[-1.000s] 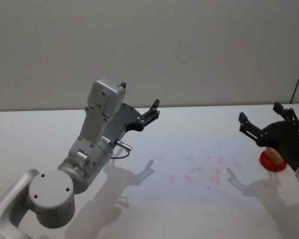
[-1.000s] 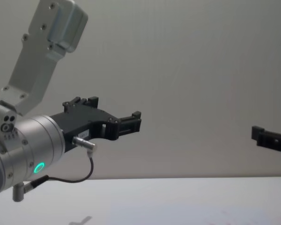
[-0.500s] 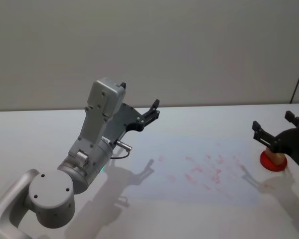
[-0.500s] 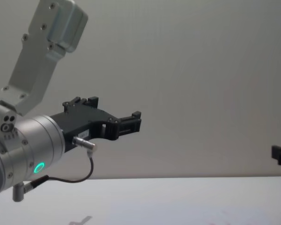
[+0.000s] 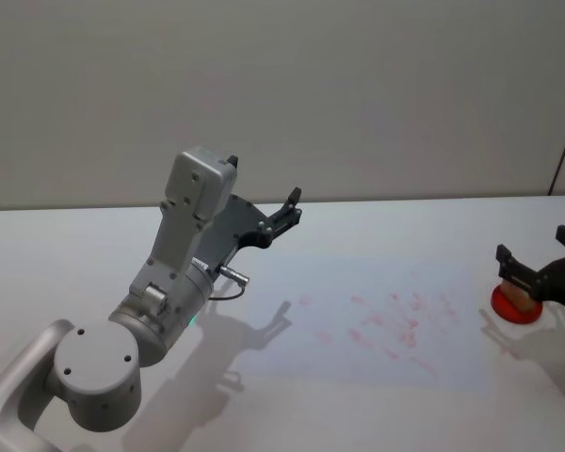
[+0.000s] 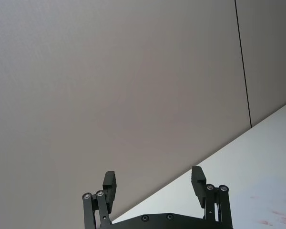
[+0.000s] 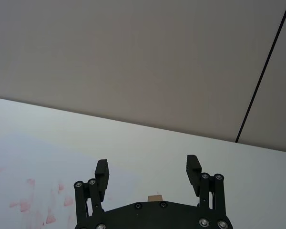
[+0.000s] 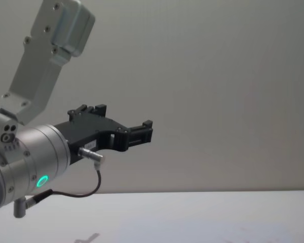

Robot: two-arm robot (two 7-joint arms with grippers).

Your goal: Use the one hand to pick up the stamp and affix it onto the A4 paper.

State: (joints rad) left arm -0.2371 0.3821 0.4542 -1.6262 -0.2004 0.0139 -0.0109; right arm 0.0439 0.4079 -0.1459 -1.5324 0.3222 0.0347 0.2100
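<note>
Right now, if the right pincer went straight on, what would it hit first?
Way looks free: right pincer points across bare table toward the wall. The stamp sits below its line, though depth is unclear.

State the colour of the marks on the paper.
Faint red marks on the white paper; clearest in the head view.

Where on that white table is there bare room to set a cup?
Free: the strip of table behind the A4 paper, and the strip in front of it. Crowded: the right end, where the right hand hovers at the stamp; the left hand hangs raised over the left.
</note>
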